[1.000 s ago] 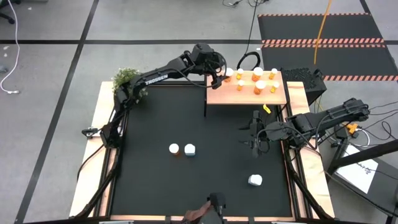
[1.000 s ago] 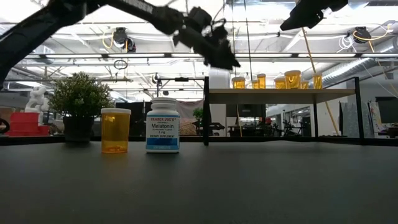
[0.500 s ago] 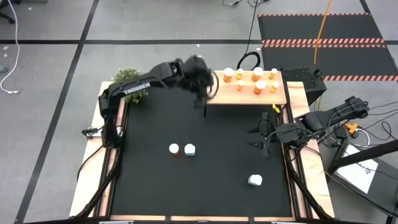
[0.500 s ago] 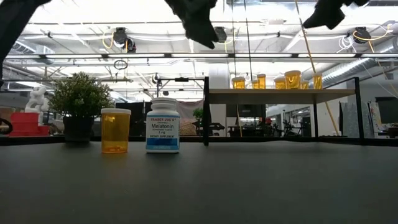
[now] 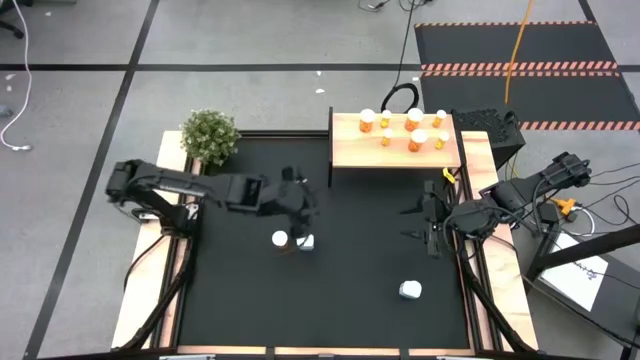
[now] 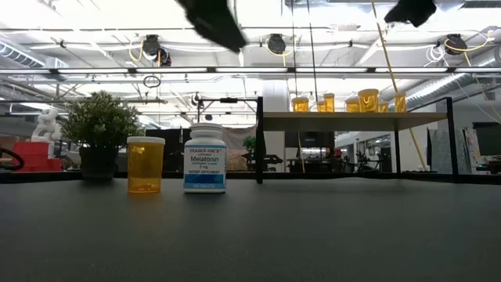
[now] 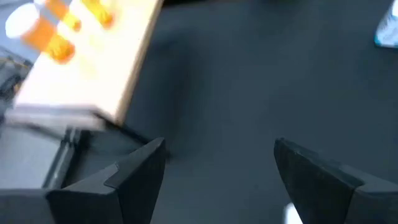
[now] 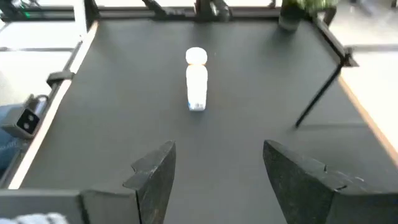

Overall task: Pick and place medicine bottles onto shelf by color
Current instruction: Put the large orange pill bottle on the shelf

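High view: overhead, slanting down, far; whole black table mat (image 5: 330, 270) and both arms in frame. Low view: mat height, level, facing shelf (image 6: 356, 119) and room beyond; orange bottle (image 6: 145, 164) and melatonin bottle (image 6: 205, 157) near lens (same pair at mat centre in high view). Left wrist view: close, angled down past own fingers (image 7: 130, 171) toward shelf corner. Right wrist view: looks across mat toward potted plant (image 8: 305, 7); shares bottle pair with low view.

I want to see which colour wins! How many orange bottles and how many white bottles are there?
Orange bottles: 8 (7 on the shelf, 1 on the black mat)
White bottles: 2 (both on the mat)
Total: 10
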